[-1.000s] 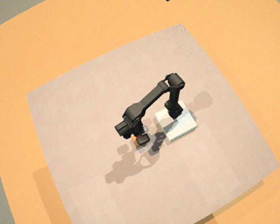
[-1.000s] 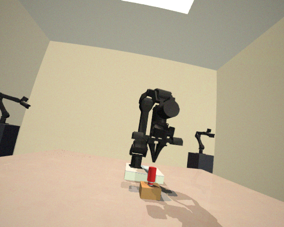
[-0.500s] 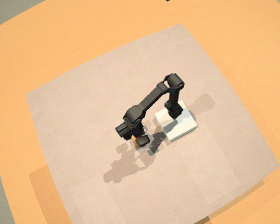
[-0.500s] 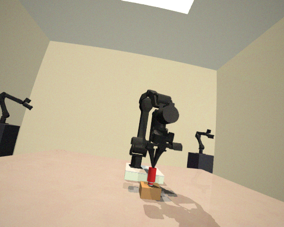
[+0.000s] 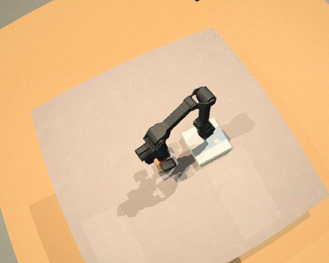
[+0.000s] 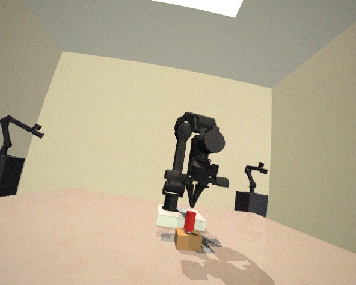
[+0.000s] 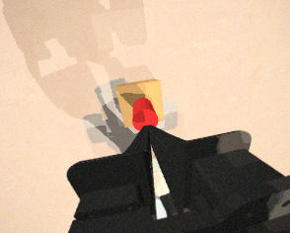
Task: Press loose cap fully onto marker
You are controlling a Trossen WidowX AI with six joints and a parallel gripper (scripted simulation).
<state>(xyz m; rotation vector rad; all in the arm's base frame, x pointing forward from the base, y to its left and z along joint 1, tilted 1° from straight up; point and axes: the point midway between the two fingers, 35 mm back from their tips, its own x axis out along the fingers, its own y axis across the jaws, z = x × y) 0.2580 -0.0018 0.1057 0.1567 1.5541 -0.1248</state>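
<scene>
Closest to the exterior camera is the tan holder block (image 6: 188, 239), sitting on the pinkish desk (image 6: 75, 240). The red cap (image 6: 189, 221) is on the marker, standing straight up out of the block; only a sliver of grey shows under it right where it meets the block, so I can't tell if it's seated all the way down.

Just behind and above that is the hand (image 6: 192, 205). Its fingers are pinched fully together into a point and it's got nothing in them. It hangs pointing down, clear of the cap's top, not touching. In the wrist view the closed tips (image 7: 149, 130) sit right at the cap's edge.

Behind that is the white base plate (image 6: 168, 219) the arm is bolted to, then the beige back wall (image 6: 120, 120).
</scene>
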